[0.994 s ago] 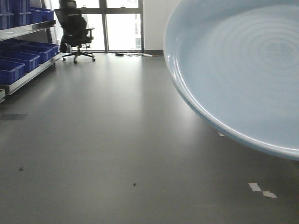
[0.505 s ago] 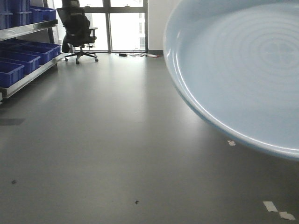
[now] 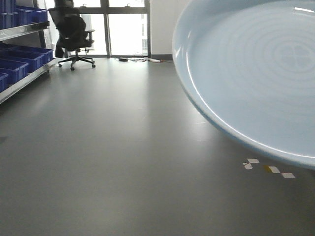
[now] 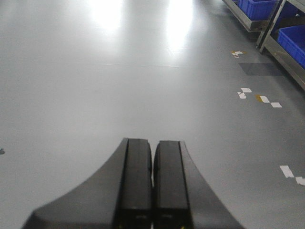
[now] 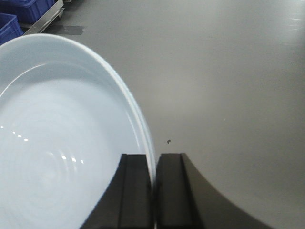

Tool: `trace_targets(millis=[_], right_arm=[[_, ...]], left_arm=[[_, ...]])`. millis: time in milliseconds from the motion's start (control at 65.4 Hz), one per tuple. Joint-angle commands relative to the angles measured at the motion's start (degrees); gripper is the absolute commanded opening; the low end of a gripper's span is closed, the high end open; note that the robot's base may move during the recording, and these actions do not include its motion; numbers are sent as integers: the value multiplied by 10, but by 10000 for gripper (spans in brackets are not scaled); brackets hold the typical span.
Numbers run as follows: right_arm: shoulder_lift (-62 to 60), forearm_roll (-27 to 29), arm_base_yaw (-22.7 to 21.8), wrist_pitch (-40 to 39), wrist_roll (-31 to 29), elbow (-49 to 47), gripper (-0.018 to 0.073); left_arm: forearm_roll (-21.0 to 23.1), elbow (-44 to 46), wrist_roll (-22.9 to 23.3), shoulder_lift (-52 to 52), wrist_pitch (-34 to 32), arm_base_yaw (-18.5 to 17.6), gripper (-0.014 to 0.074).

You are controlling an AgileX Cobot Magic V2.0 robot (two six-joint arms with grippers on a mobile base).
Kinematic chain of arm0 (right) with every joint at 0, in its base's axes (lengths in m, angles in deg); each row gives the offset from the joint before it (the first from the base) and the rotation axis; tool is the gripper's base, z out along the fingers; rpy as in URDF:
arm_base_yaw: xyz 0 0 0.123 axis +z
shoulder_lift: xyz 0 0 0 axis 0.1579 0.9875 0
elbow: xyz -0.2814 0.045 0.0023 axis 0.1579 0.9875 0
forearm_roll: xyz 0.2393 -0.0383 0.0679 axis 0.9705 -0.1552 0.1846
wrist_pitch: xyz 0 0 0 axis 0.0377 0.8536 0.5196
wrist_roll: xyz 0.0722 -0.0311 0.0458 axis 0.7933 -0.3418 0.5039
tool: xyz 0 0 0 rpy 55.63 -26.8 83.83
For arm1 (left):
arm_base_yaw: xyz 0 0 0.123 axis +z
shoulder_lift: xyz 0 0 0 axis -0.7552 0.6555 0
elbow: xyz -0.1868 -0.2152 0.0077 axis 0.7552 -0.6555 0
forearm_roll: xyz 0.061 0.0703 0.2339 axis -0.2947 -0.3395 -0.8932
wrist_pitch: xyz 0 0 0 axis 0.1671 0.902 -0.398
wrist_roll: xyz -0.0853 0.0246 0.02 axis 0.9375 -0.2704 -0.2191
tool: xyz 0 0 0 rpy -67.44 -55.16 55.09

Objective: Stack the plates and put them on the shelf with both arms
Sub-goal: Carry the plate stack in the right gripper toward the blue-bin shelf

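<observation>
A large pale bluish-white plate [image 3: 251, 73] fills the upper right of the front view, held in the air and tilted over the grey floor. In the right wrist view the same plate [image 5: 57, 143] spreads to the left, and my right gripper [image 5: 154, 164] is shut on its thin rim, one finger inside and one outside. My left gripper [image 4: 152, 152] is shut with its fingers pressed together and nothing between them, pointing over bare floor. Only one plate shows.
A metal shelf with blue bins [image 3: 22, 54] runs along the left wall. Another shelf with bins [image 4: 286, 33] shows at the left wrist view's upper right. A black office chair [image 3: 71, 32] stands by the windows. Tape marks [image 3: 268, 168] dot the grey floor.
The scene has shifted: the shelf and chair slid left, and the floor tape marks now lie nearer the plate's lower edge. The plate keeps its place in the view.
</observation>
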Motion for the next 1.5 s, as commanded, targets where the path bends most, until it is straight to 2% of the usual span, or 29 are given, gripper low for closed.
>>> trace_targets(millis=[0,1484], right_arm=[[-1,4,-3,-54,-2,-17,15],[-1,4,-3,-54,-2,-17,15]], left_arm=[[2,17,1,5,-49,-3,87],[2,17,1,5,-49,-3,87]])
